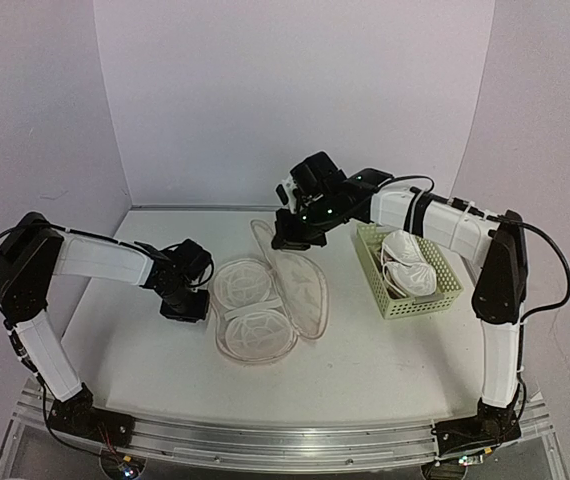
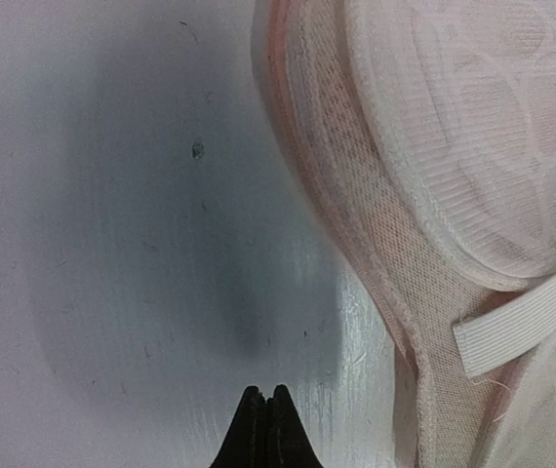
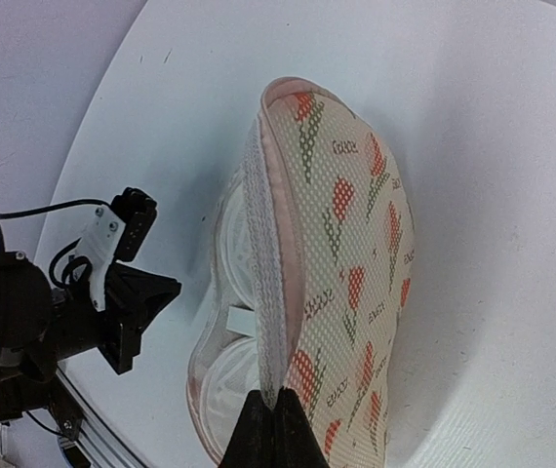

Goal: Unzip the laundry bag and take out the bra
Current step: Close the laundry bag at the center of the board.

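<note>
The laundry bag (image 1: pixel 303 292) lies unzipped in the middle of the table, its printed flap (image 3: pixel 356 263) raised on edge. My right gripper (image 3: pixel 278 402) is shut on the flap's zip rim and shows in the top view (image 1: pixel 287 240) at the bag's far end. The bag's own two round mesh cup frames show in its lower half. In the left wrist view one cup (image 2: pixel 454 146) frame and the bag's pink mesh rim (image 2: pixel 356 214) fill the right side. My left gripper (image 2: pixel 266 393) is shut and empty, just above bare table left of the bag (image 1: pixel 195 308).
A pale-green plastic basket (image 1: pixel 405 305) stands right of the bag with white padded garments (image 1: pixel 412 265) in it. White walls close the back and both sides. The left arm (image 3: pixel 54 312) shows in the right wrist view beside the bag.
</note>
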